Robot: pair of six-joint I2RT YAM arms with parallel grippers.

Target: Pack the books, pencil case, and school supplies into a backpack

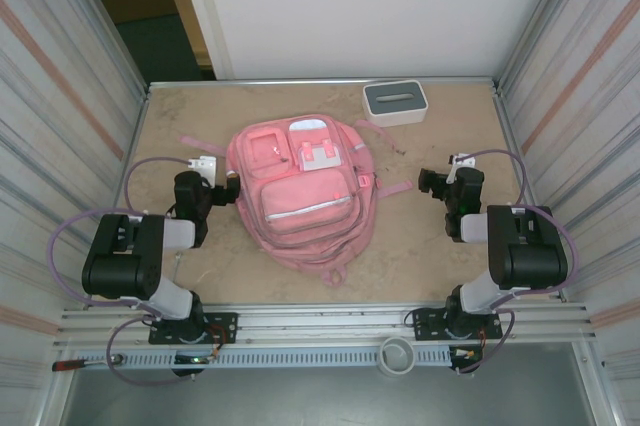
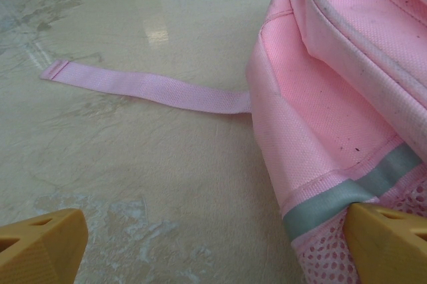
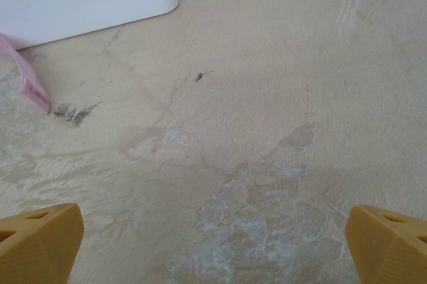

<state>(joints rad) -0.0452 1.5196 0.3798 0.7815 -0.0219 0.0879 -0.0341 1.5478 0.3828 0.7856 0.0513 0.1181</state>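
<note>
The backpack (image 1: 300, 196) is pink all over, with white-lined zips and a whitish patch on 1 front pocket. On its side a grey band (image 2: 353, 191) runs above pink mesh (image 2: 330, 261). Its strap (image 2: 147, 87) is the same pink, finely woven. The table (image 1: 440, 246) under the backpack is beige, marbled with paler blotches. Behind the backpack, the box (image 1: 395, 101) is white with a grey top. The left arm (image 1: 125, 256) and right arm (image 1: 525, 246), either side of the backpack, are black with lilac cables (image 1: 150, 164). The left gripper (image 2: 213, 257) and right gripper (image 3: 213, 251) have orange-yellow fingers (image 2: 40, 247).
</note>
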